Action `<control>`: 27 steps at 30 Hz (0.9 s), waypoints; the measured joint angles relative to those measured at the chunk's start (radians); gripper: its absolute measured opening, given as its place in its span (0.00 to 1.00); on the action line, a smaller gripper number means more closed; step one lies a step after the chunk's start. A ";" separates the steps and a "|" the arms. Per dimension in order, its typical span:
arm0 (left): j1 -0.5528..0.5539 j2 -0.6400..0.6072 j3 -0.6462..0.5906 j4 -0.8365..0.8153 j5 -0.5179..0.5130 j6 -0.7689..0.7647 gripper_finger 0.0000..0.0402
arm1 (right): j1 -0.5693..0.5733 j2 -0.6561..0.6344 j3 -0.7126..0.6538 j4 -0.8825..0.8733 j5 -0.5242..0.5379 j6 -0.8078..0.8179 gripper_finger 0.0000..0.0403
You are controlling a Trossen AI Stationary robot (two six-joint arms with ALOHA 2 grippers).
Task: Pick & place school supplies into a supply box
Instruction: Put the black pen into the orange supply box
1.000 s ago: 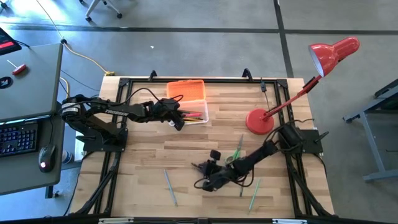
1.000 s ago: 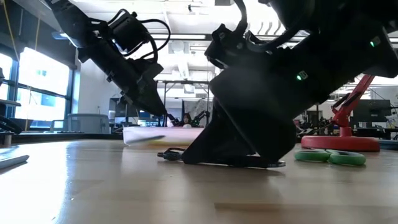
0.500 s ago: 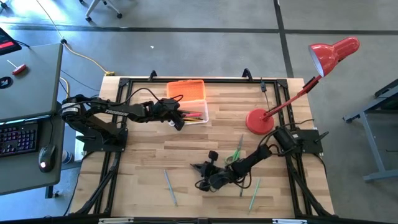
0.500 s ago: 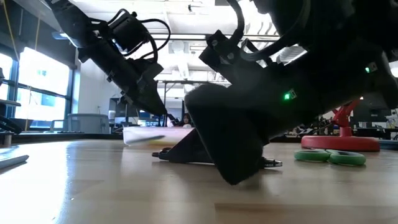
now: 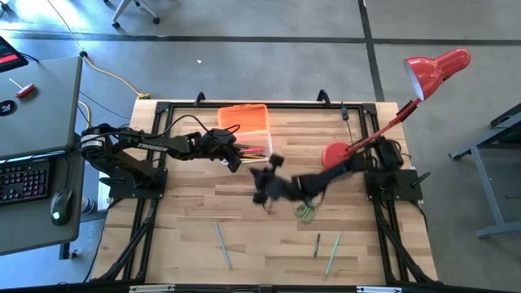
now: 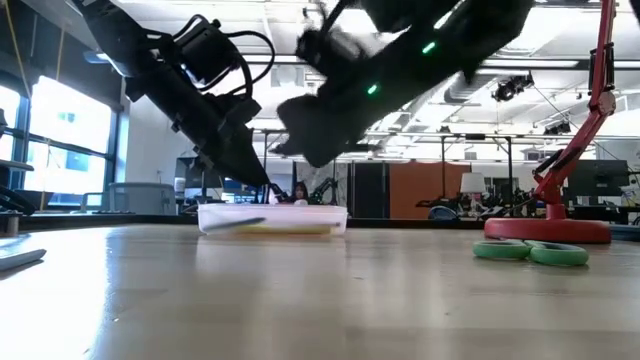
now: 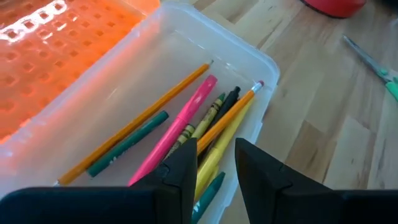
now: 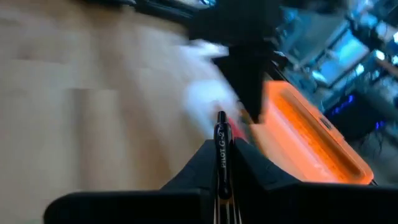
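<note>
The supply box is a clear case with its orange lid folded open, near the table's far edge. Pencils, a teal pen and a pink marker lie in it. My left gripper hangs open over the box's near wall, with nothing between its fingers. My right gripper is in the air just near-right of the box, shut on a black pen. Green-handled scissors and loose pencils lie flat on the table. My right gripper pinches the black pen's barrel between its two fingers. One end of the pen sticks out past the fingertips. The pen is lifted clear of the table.
The red desk lamp's base stands right of the box, and its arm slants up toward the table's far right corner. More pencils lie near the front edge. A black frame runs around the tabletop.
My right gripper has taken the black pen off the table near the front edge. It has risen with the pen and swung quickly toward the far edge and the box, turning as it went. The scissors and the loose pencils stay where they were.
</note>
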 joint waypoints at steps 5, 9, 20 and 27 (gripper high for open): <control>0.000 0.000 0.000 -0.009 0.061 -0.003 0.35 | -0.190 0.008 0.005 0.000 -0.157 0.021 0.03; 0.000 0.000 0.000 -0.023 0.142 -0.004 0.35 | -0.319 0.036 0.002 -0.010 -0.268 0.031 0.05; -0.071 0.000 0.000 0.014 0.648 -0.056 0.35 | -0.438 0.127 0.005 0.181 -0.656 -0.028 0.07; -0.322 -0.035 0.000 0.013 0.590 -0.206 0.35 | -0.411 0.163 0.047 0.253 -0.735 -0.137 0.08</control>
